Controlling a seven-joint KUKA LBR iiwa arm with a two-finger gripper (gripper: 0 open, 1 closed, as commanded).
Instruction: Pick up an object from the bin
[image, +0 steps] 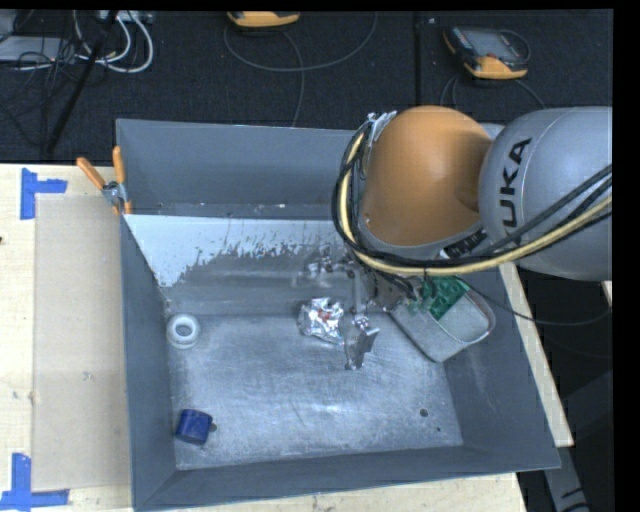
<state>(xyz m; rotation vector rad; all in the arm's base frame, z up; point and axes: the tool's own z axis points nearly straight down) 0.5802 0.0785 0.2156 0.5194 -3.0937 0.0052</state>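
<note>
My gripper (357, 348) hangs below the orange wrist cover, low over the middle of the bin floor. A crumpled ball of silver foil (321, 318) with a bit of red in it lies just to the gripper's left, touching or nearly touching it. To the gripper's right, a clear plastic tub (447, 322) with a green piece inside leans against the bin's right wall, partly hidden by the arm.
A small white ring-shaped roll (183, 329) lies on the floor near the left wall. A small blue block (194, 426) sits in the front left corner. The arm and its cables cover the bin's back right part.
</note>
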